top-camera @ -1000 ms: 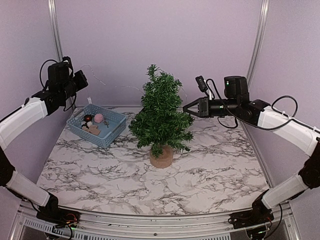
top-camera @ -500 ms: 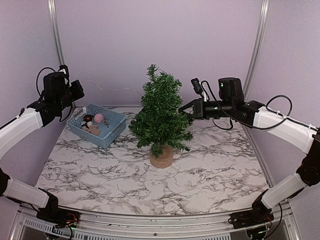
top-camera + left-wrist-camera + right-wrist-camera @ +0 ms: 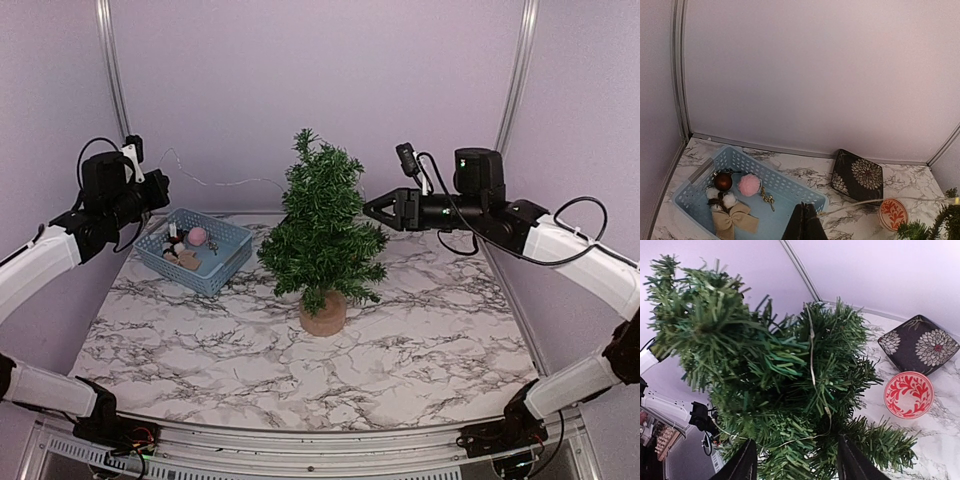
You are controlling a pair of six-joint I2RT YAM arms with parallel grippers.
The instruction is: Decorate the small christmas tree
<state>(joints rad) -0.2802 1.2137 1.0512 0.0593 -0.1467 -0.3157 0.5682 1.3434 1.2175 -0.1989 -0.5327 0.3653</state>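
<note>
Standing at the centre of the top view, the tree is upright on its stump on the marble table. At centre right, the right gripper hangs level just beside the tree's upper branches, jaws parted and grasping nothing. In its wrist view the two fingers sit spread along the bottom edge, with needles filling the frame between and above them. A thin wire lies draped down through those branches. At upper left of the top view, the left gripper is raised just up-left of the blue basket and clenched on the wire. In the left wrist view, the wire runs from its fingertips at the bottom edge toward the tree at lower right. In the basket lie a brown ball, a pink pompom, a tan bow and a small gold charm. At lower right of that view, a dark flowered box rests just beside a round red-patterned disc
</note>
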